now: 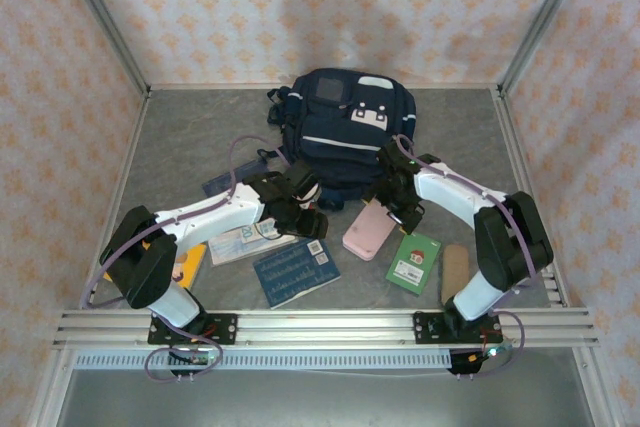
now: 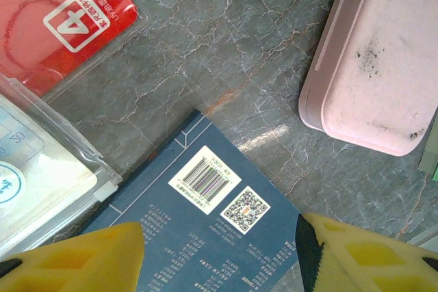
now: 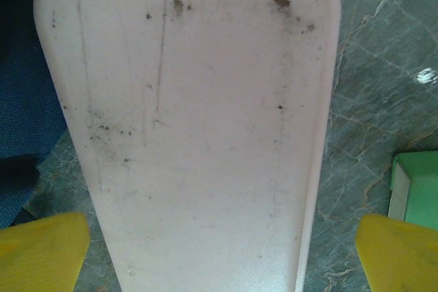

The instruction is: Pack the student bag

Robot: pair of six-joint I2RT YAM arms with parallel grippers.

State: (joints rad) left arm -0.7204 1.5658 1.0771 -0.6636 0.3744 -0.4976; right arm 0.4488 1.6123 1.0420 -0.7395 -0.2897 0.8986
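The large navy blue fabric student bag with thin white stripes is set at the far middle of the grey marbled counter. Whether anything has been put inside it cannot be told. Several things are left lying out just in front of it:

- a scuffed pale pink hard pencil case
- a flat green box
- a dark blue book with a barcode
- a clear plastic pouch of papers
- a tan oblong item
- a red card sleeve

The packing is therefore judged to be at an early stage, with most of it left to do.

The left claw is held open above the blue book, with nothing between its yellow fingers. The right claw is spread wide to either side of the pink case. Its fingers stand clear of the case's edges, so nothing is gripped.
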